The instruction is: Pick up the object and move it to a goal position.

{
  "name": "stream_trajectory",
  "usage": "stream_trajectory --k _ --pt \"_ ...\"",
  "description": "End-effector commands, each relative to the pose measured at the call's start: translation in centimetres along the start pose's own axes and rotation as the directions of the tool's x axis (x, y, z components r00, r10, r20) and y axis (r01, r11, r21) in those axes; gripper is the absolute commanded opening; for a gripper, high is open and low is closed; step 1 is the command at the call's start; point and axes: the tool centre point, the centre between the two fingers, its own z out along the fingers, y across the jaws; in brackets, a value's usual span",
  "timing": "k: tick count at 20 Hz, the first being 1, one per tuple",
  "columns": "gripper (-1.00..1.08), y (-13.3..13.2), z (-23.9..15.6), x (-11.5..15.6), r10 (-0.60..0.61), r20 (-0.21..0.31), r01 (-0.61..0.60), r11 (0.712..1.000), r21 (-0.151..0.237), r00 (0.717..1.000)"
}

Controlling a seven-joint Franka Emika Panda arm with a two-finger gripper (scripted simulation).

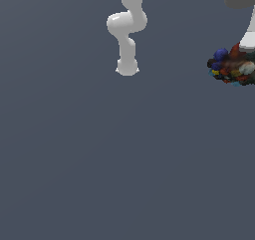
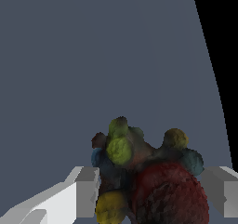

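You are in the grasping step, as far as these views let you judge: the object [image 2: 148, 176], a dark lumpy clump speckled with red, blue and yellow blobs, sits between the two fingers [image 2: 88, 190] of the hand [image 2: 155, 195], and in the wrist view both pads stand open about its sides. So read the hand as open around the object.

In the exterior view the clump [image 1: 231, 67] shows at the exterior view's right edge, partly cut off by the frame, with a bit of the white hand just above it and touching it. No shadow or contact with the grey desk [image 1: 124, 159] can be made out there, so you cannot tell for certain whether it is lifted clear, though it does not look carried yet.

No goal marker shows in either view, but the next move calls for you to close the fingers on the object first, then translate the hand smoothly with the grip unchanged, since the lumpy surface gives the pads uneven purchase and could slip.

The arm [image 1: 127, 30] rises from its base in the upper middle of the exterior view and leaves the frame at the top; the wrist reappears at the upper right, pointing down over the object
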Motion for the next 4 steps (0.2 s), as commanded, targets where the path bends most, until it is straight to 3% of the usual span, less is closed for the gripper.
stream_trajectory --k 1,4 --pt "-1.0 0.23 -0.3 0.19 0.005 0.001 -0.005 1.0 -0.007 1.0" --pt "-1.0 0.27 -0.34 0.25 0.005 0.001 -0.005 1.0 -0.007 1.0"
